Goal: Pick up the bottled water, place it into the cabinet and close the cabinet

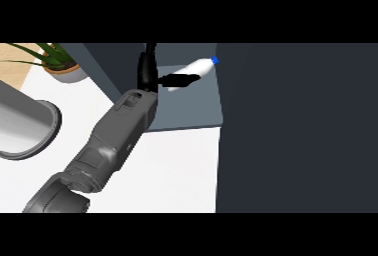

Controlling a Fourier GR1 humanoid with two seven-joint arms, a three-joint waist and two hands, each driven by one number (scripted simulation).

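Dark cabinet door (295, 125) right of the open shelf (188, 112).

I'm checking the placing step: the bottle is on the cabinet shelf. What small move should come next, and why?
Probably draw the hand back out of the cabinet: the hand is open beside the bottle, which lies on the shelf's grey floor.

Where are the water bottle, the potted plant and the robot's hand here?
Bottle (198, 67): head view, on its white body.
Plant (65, 71): head view, on the pot.
Hand (179, 78): head view, on the black fingers beside the bottle.
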